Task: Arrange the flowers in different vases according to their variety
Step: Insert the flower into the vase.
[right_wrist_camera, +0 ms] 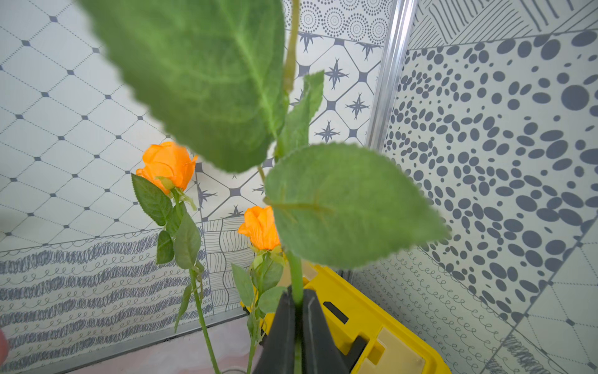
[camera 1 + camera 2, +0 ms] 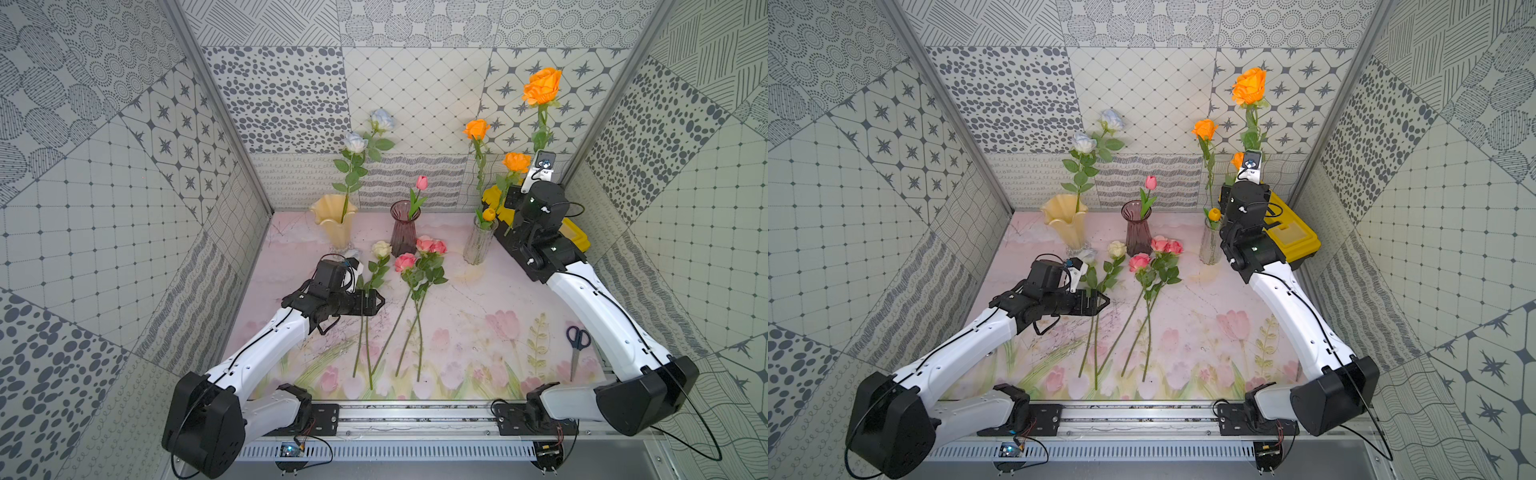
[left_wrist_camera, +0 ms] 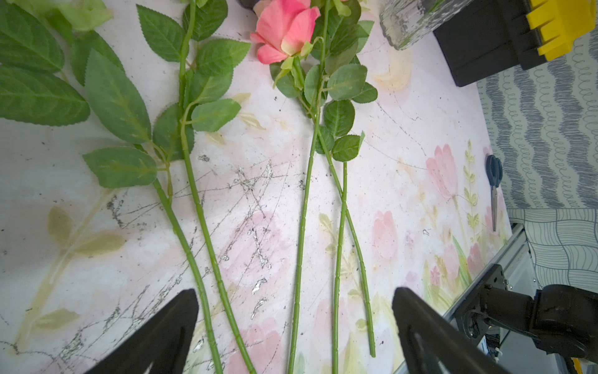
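Two orange roses (image 2: 476, 129) stand in the clear vase (image 2: 480, 245), so the right jaws, clamped on the stem of the big orange rose (image 2: 542, 85), hold it high nearby to join them. The left jaws hang wide apart over the cream rose (image 2: 381, 248) lying on the worktop (image 2: 478, 316).

Right wrist view: the orange rose (image 1: 296, 281) I'm holding loses its head past the frame edge; the nearest leaf (image 1: 200, 74) is blurred. In both top views my right arm (image 2: 590, 303) covers that stem's lower part and part of the toolbox (image 2: 575, 239). Left wrist view: lying stems (image 3: 207, 259) run off the edge; left gripper (image 3: 294, 301) shows only jaw tips.
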